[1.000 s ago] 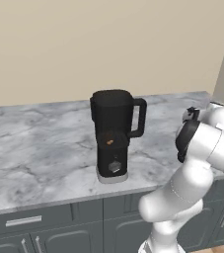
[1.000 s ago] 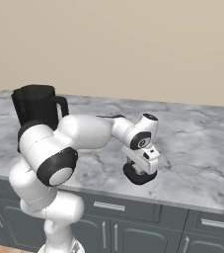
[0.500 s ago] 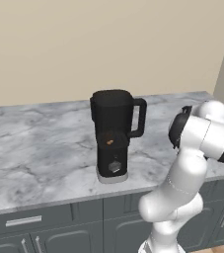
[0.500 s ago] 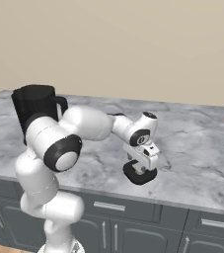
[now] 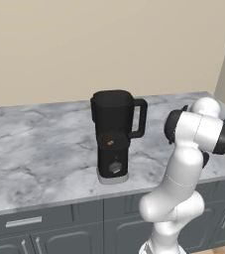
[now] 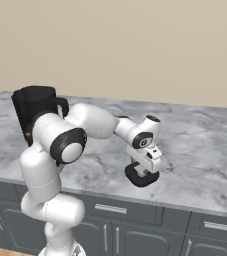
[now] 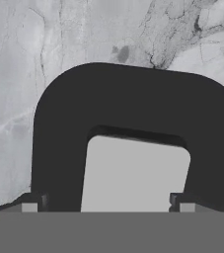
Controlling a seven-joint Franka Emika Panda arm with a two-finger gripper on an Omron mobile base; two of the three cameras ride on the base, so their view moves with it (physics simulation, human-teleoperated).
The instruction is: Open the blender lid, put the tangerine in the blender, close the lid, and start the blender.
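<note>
Now the gripper (image 6: 144,172) sits right on the black blender lid (image 6: 141,178), low in the middle of the right base view, fingers spread wide. Far left stands the blender (image 6: 33,111).

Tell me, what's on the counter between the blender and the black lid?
Nothing. In the right base view, only bare marble counter runs from the blender to the blender lid, crossed above by the robot's arm.
</note>
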